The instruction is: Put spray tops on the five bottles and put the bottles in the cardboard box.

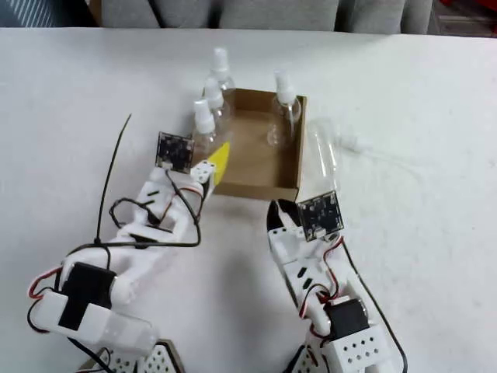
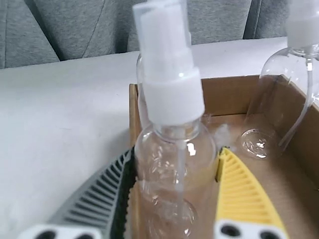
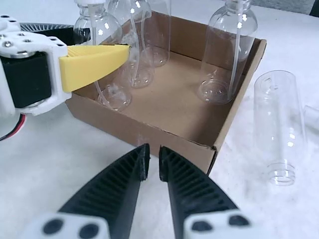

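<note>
Gripping a capped bottle (image 2: 172, 124) upright inside the cardboard box (image 3: 164, 144), the left gripper (image 2: 175, 154) has its jaws clenched on the bottle's body. The right gripper (image 3: 153, 162) has its jaws nearly together and empty, near the box's front wall. An uncapped bottle (image 3: 279, 124) lies on the bench (image 1: 404, 78) beside the box.

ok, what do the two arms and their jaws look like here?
Left arm and right arm: white printed shells, black servos, thin red and black wires, a square black board at each wrist. Left gripper: one yellow ribbed jaw, one grey-black. Right gripper: both jaws black, ribbed.
</note>
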